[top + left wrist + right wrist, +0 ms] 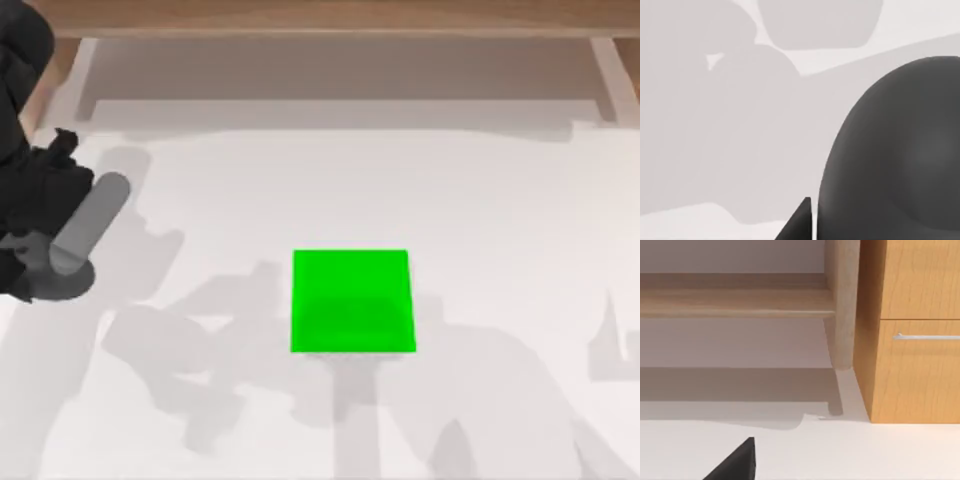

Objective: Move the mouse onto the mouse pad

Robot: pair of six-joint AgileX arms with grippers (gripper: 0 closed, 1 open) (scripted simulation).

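I read no writing or labels anywhere. My left gripper (62, 262) sits at the frame's left edge; I cannot tell its state. The mouse (895, 155) looms beside it. The mouse pad (352, 301) lies centre on the white surface (500, 200). A wooden drawer cabinet (915, 340) stands beyond.

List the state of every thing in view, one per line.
mouse pad: lying flat mid-table, nothing on it.
mouse: not on the pad, close against the left tool.
left tool: low at the table's left edge, at the mouse.
right tool: above the table, facing the wooden cabinet.
cabinet drawer: shut.
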